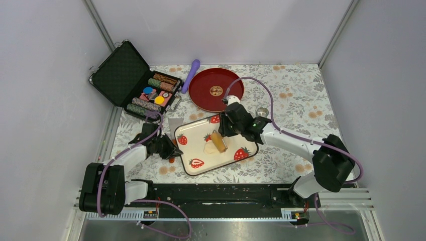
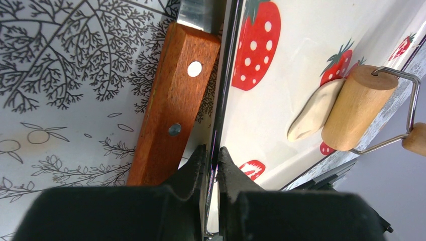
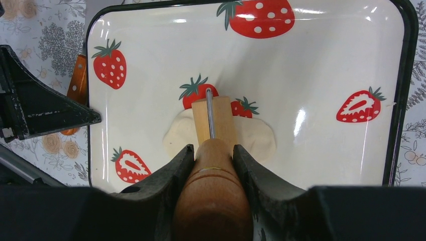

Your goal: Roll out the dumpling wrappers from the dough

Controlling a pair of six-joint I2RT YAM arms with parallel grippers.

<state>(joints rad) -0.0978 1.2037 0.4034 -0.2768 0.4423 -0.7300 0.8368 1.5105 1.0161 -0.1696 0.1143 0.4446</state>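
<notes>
A flattened pale dough [image 3: 258, 136] [image 1: 208, 148] [image 2: 312, 118] lies in the middle of the strawberry-printed tray [image 1: 193, 146] [image 3: 326, 65]. The wooden roller [image 3: 214, 120] [image 1: 219, 142] [image 2: 357, 108] rests across the dough's middle. My right gripper [image 3: 213, 149] [image 1: 225, 130] is shut on the roller's wooden handle. My left gripper [image 2: 211, 150] [image 1: 172, 149] is shut on the tray's left rim [image 2: 223, 100], one finger inside and one outside. No dumpling wrappers are in view.
A knife with a wooden handle [image 2: 173, 100] lies on the cloth against the tray's left side. Behind the tray are a red plate [image 1: 216, 89], a purple tool [image 1: 191, 75], an open black case of chips [image 1: 135, 80] and a small metal ring [image 1: 261, 111].
</notes>
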